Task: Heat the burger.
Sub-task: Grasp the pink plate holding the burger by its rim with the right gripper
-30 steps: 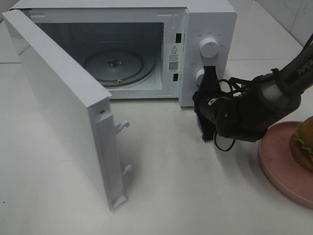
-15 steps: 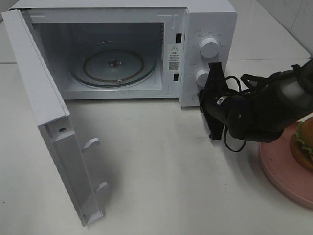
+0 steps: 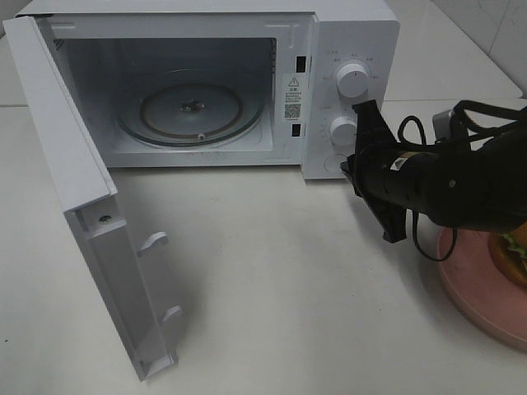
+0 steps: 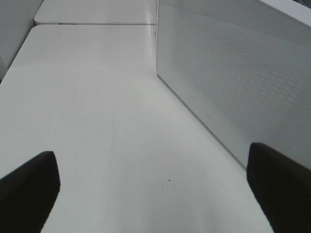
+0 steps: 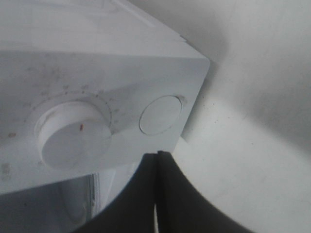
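The burger (image 3: 517, 253) sits on a pink plate (image 3: 478, 306) at the right edge of the exterior view, half hidden behind my right arm. The white microwave (image 3: 354, 33) stands at the back with its door (image 3: 70, 156) swung wide to the left and an empty glass turntable (image 3: 191, 107) inside. My right gripper (image 3: 352, 169) is shut and holds nothing, hovering just in front of the lower control panel. In the right wrist view the shut gripper (image 5: 158, 154) points at a round button (image 5: 159, 114) beside a dial (image 5: 73, 138). My left gripper (image 4: 155, 194) is open over bare table.
Two dials (image 3: 354, 80) sit on the microwave's right panel. The open door's edge and latch hooks (image 3: 156, 243) jut toward the front left. A white dotted panel of the microwave (image 4: 233, 73) rises close beside my left gripper. White tabletop (image 3: 280, 288) lies before the oven.
The door swung further open to the left, then stopped. My right gripper, still shut, drew back to the right, away from the panel, and now covers more of the burger.
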Controlling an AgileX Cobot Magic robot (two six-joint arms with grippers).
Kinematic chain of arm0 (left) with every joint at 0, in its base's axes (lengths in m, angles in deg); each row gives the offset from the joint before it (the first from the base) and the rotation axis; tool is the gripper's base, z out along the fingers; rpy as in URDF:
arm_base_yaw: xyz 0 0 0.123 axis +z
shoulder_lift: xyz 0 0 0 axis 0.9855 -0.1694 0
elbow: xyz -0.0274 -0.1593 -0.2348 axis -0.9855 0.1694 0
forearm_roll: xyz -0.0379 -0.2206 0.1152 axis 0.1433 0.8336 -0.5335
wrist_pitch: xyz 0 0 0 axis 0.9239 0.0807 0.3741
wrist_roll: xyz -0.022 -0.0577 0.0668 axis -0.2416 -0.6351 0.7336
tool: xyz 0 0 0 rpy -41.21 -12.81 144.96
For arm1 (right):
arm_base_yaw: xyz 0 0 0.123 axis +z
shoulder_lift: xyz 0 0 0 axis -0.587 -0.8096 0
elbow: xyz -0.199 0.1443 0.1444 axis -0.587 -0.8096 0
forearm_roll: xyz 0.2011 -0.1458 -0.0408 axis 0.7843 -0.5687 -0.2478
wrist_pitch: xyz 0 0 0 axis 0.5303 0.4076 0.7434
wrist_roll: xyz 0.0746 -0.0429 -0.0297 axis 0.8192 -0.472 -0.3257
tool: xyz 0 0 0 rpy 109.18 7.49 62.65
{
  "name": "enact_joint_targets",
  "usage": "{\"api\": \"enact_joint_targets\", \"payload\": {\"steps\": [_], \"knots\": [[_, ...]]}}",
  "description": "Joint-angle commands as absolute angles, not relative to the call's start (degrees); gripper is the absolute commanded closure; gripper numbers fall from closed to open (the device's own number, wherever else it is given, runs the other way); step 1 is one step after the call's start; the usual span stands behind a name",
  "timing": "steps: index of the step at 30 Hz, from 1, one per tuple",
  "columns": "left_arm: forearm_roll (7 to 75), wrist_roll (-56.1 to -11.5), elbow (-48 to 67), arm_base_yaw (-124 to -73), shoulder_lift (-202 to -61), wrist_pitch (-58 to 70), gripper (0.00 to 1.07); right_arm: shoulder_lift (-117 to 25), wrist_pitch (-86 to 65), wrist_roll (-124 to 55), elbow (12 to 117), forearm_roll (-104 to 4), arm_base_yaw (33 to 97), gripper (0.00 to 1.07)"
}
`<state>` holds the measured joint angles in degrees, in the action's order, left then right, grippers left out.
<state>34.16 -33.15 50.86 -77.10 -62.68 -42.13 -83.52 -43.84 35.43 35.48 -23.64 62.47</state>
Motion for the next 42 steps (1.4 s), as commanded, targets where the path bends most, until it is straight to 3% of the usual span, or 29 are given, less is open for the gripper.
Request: {"api": "enact_joint_targets", "payload": {"steps": [1, 17, 26, 33, 35, 36, 37, 38, 39, 41, 42], "knots": [[34.2, -33.1, 51.0, -77.0, -61.6, -41.8, 0.09, -78.8, -34.8, 24.3, 35.0, -25.9, 62.4, 1.03], [34.2, -33.1, 51.0, -77.0, -61.6, -41.8, 0.09, -65.1, -5.6, -1.7, 35.4, -35.0, 62.3, 1.02], [34.2, -33.1, 51.0, -77.0, -61.6, -41.8, 0.09, -58.5, 18.9, -10.8, 40.8, -50.9, 62.1, 0.99], [34.2, -33.1, 51.0, -77.0, -61.6, -41.8, 0.09, -55.2, 30.1, -11.0, 42.9, -57.2, 62.1, 0.94], [34.2, -33.1, 51.0, -77.0, -61.6, -41.8, 0.09, -53.8, 33.4, -11.6, 43.2, -57.7, 62.1, 0.80], [34.2, -33.1, 51.0, -77.0, -61.6, -41.8, 0.09, -53.8, 33.4, -11.6, 43.2, -57.7, 62.1, 0.80], [34.2, -33.1, 51.0, -77.0, -61.6, -41.8, 0.09, -53.0, 34.8, -13.2, 43.2, -57.7, 62.1, 0.65], [34.2, -33.1, 51.0, -77.0, -61.6, -41.8, 0.09, -52.6, 35.6, -13.8, 43.2, -57.7, 62.1, 0.56], [34.2, -33.1, 51.0, -77.0, -61.6, -41.8, 0.09, -52.6, 35.6, -13.8, 43.2, -57.7, 62.1, 0.56], [34.2, -33.1, 51.0, -77.0, -61.6, -41.8, 0.09, -52.0, 38.9, -16.6, 43.2, -57.7, 62.1, 0.14], [34.2, -33.1, 51.0, -77.0, -61.6, -41.8, 0.09, -52.0, 38.9, -16.6, 43.2, -57.7, 62.1, 0.14]]}}
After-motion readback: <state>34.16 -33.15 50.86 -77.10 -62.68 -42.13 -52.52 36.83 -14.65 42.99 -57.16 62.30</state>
